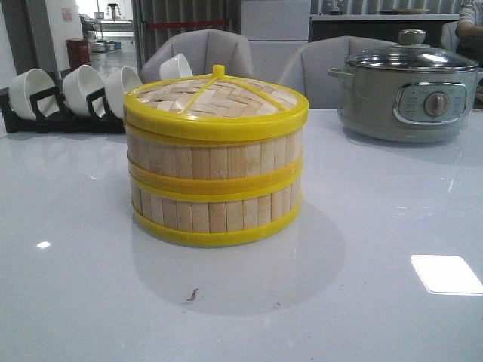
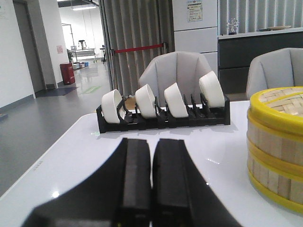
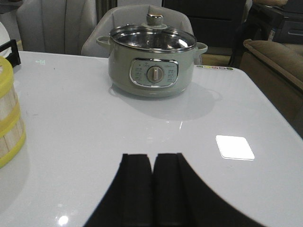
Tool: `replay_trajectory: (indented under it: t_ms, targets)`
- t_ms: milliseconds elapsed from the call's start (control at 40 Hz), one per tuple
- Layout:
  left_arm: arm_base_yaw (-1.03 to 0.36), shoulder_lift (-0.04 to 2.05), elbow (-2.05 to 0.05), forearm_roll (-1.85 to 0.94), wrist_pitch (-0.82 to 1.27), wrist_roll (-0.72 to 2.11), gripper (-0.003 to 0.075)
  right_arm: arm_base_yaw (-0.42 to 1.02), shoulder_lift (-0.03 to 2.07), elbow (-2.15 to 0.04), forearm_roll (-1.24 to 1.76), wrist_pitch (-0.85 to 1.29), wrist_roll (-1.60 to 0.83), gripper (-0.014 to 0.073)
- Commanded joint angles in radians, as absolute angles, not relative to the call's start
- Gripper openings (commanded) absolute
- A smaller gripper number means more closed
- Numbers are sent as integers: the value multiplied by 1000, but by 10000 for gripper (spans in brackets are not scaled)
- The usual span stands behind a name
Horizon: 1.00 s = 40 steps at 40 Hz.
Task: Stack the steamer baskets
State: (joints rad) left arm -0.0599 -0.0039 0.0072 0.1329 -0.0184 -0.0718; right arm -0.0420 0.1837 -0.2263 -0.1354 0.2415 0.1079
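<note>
Baskets (image 1: 215, 185): pale wood vertical slats w/ bright yellow rims. Lid (image 1: 215, 102): woven pale bamboo, yellow rim, ribs & knob. Pot (image 1: 407, 94): grey-green body, silver panel & dial, clear glass lid w/ metal knob. Table (image 1: 75, 302): glossy white. Bowls (image 1: 83, 87): white, in black rack (image 2: 163, 118). Gripper fingers (image 2: 137, 175): black, both arms. Chairs (image 1: 207, 49): grey.

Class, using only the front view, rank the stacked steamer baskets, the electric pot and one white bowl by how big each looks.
1. Stacked steamer baskets, though nearest the camera.
2. Electric pot, farther back, so true size unsure.
3. White bowl in the black rack.
</note>
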Motion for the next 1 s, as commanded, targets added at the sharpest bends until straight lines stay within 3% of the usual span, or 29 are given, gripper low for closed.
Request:
replay_trajectory:
  t_ms: [0,300,649,974]
  targets:
    - [-59,-19,8,133,-106,-69,88,-49,197,-256,-151,151,105,52]
    - [-59,-19,8,133,-106,-69,88,-49,178,-256,-154,140,105,48]
    - [-59,-19,8,133,-106,-69,88,-50,-7,-202,-154,281,105,31]
    - [-59,-19,8,133,-106,-69,88,-50,-31,-9,-154,57,105,31]
